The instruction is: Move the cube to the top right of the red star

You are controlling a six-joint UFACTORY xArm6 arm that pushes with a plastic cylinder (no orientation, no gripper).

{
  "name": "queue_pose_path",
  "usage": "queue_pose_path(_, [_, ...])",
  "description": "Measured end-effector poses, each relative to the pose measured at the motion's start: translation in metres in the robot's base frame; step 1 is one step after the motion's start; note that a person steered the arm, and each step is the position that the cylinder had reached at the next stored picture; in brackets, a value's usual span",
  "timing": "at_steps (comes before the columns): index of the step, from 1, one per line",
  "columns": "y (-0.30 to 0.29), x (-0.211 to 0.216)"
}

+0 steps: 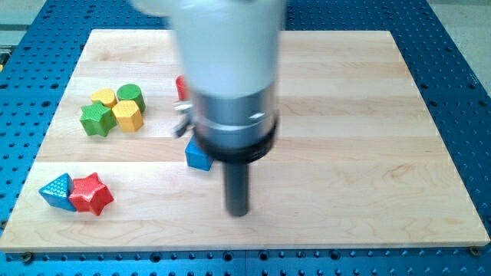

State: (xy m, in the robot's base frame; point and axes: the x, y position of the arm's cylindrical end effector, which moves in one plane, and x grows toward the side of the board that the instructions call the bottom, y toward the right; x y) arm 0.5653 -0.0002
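End effector: a straight dark rod under a wide grey and white arm housing; it has no jaws, so it is neither wide nor narrow, and it holds nothing.
My tip: stands near the middle of the surface, toward the near edge, touching no block.
Blue cube: the task's thing; sits just left of the rod and a little farther back than my tip, its right side hidden behind the dark collar of the arm. Whether the arm touches it I cannot tell.
Red star: lies at the near left corner of the surface, well apart from the cube and to its left.
Blue triangle: a blue triangular block touching the red star on its left side.
Green star: at the far left, the leftmost of a tight group of four.
Yellow hexagon: touches the green star on its right.
Yellow block: at the far side of the group, shape unclear.
Green block: rounded, just right of the yellow block, behind the yellow hexagon.
Red block: only a sliver shows at the left edge of the arm housing; shape cannot be told.
Surface: a pale wooden board on a blue perforated base.
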Motion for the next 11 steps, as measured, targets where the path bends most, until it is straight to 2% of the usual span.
queue_pose_path(1, [-0.013,-0.049])
queue_pose_path(2, [-0.063,-0.063])
queue_pose_path(3, [-0.164,-0.021])
queue_pose_path(5, [-0.074,-0.052])
queue_pose_path(6, [-0.068,-0.090])
queue_pose_path(7, [-0.114,-0.094])
queue_pose_path(8, [-0.161,-0.061])
queue_pose_path(9, [-0.162,-0.050])
queue_pose_path(10, [-0.079,-0.076])
queue_pose_path(11, [0.006,-0.121])
